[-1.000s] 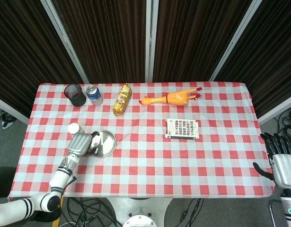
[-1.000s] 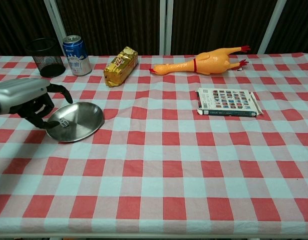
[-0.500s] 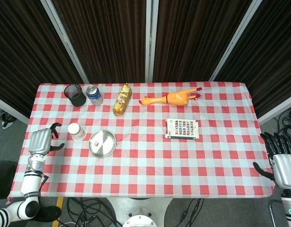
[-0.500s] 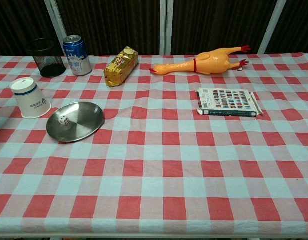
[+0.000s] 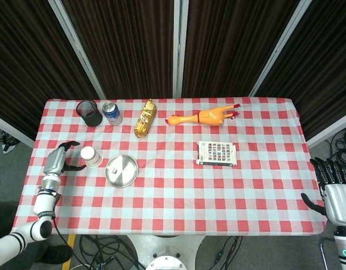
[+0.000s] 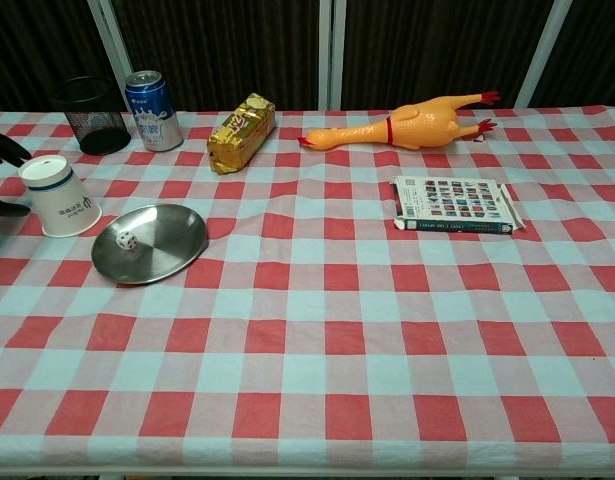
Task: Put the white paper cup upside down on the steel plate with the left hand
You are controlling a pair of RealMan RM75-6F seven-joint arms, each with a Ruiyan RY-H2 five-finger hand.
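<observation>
I see my left hand (image 5: 59, 159) just beside the white paper cup (image 5: 91, 156), fingers spread wide and holding nothing. The cup stands upside down on the checked cloth (image 5: 173, 197), next to the round, shiny steel plate (image 5: 121, 171), not on it. A small white die (image 6: 128, 240) sits in the plate. My right hand (image 5: 333, 188) hangs off the right table edge, fingers apart and empty. At the back lie a black mesh pot (image 5: 89, 112) and a bumpy rubber chicken (image 5: 202, 117).
</observation>
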